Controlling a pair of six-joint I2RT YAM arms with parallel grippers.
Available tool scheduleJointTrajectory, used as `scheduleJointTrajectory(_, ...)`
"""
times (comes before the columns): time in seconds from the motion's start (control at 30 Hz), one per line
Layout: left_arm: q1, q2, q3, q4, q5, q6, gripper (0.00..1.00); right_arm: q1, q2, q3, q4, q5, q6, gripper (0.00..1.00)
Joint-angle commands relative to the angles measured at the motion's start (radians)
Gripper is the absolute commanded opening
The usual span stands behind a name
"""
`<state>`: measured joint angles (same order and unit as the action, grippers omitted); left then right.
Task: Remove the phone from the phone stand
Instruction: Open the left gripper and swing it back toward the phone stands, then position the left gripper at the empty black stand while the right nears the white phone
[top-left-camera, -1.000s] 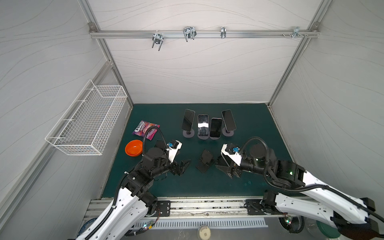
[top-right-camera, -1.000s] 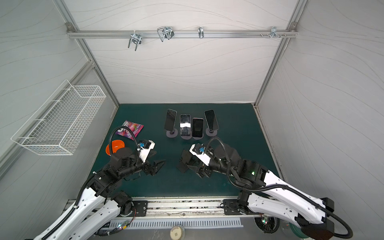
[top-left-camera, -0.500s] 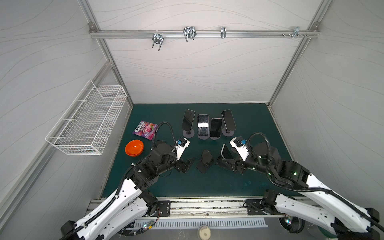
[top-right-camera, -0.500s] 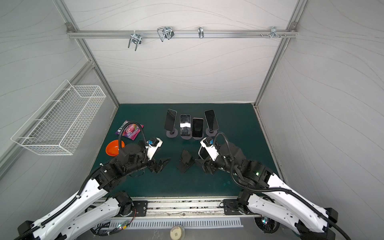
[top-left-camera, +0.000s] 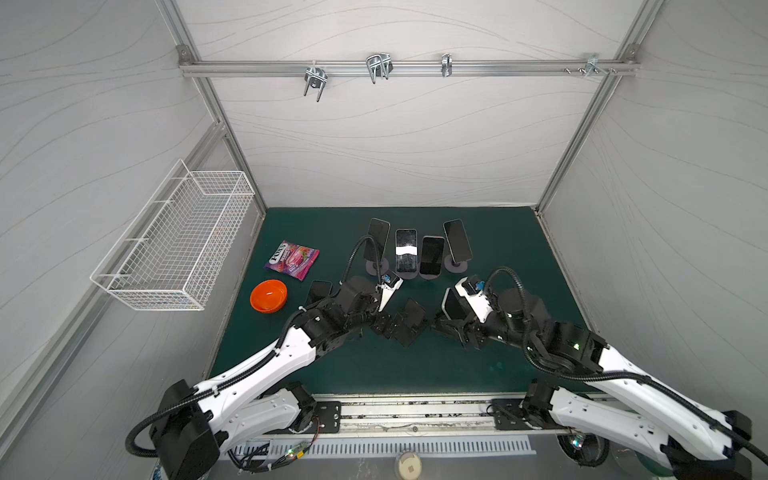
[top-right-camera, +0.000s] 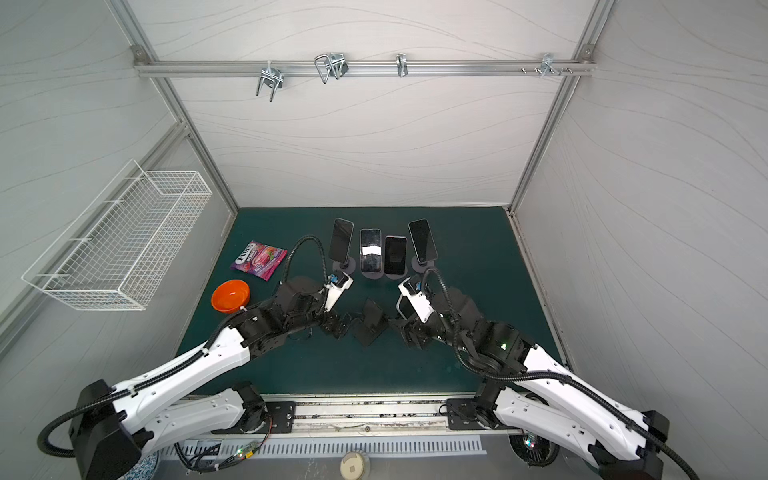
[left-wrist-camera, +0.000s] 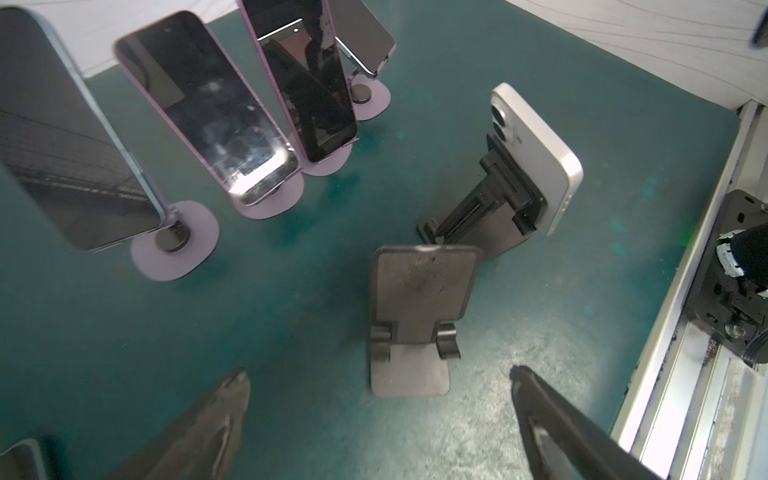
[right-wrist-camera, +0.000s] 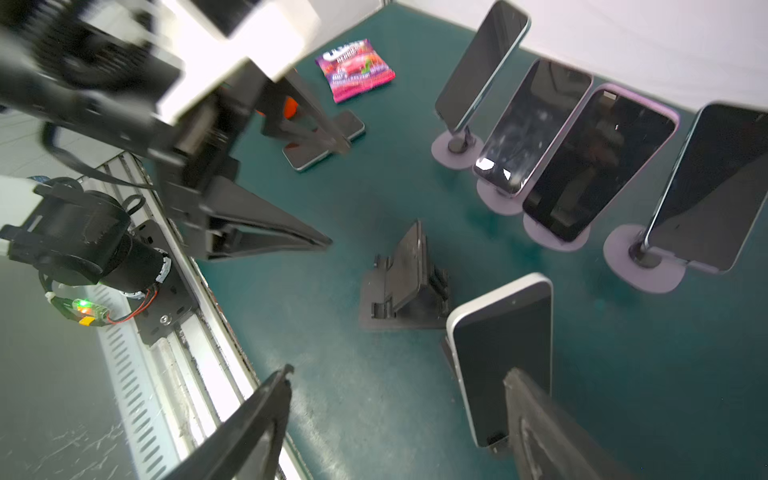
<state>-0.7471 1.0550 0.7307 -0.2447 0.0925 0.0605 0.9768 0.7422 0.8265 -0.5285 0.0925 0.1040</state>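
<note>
two arms (top-left-camera: 270, 359) (top-left-camera: 673, 405) stretch low, left hand (left-wrist-camera: 378, 372) and right hand (right-wrist-camera: 399, 370) agape.

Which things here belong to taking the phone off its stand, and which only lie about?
Job: white phone, its black stand, right gripper, back-row phones on stands.
Lying about: candy bag, orange bowl, wire basket, empty stand, flat phone.

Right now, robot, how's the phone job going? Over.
Left hand open, at the empty black stand. Right hand open beside the white phone, no grip. It sits on the phone stand. Nothing blocks it.
</note>
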Motion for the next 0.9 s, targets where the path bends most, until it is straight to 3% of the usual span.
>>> scheduleJointTrajectory(0.0,-0.004,0.071,0.063,0.103,0.07,0.062,0.99,-0.004,-0.027,0.005,0.03,-0.035,-0.117,0.84)
scheduleJointTrajectory(0.4,-0.003,0.204,0.112,0.154,0.105,0.043,0.99,-0.004,-0.129,-0.081,0.055,-0.021,-0.09,0.86)
scheduleJointTrajectory(0.63,-0.004,0.239,0.117,0.161,0.143,0.071,0.99,-0.003,-0.133,-0.113,0.048,-0.069,-0.204,0.88)
scheduleJointTrajectory(0.87,-0.004,0.24,0.118,0.153,0.203,0.115,0.99,-0.004,-0.122,-0.129,0.039,-0.229,-0.333,0.92)
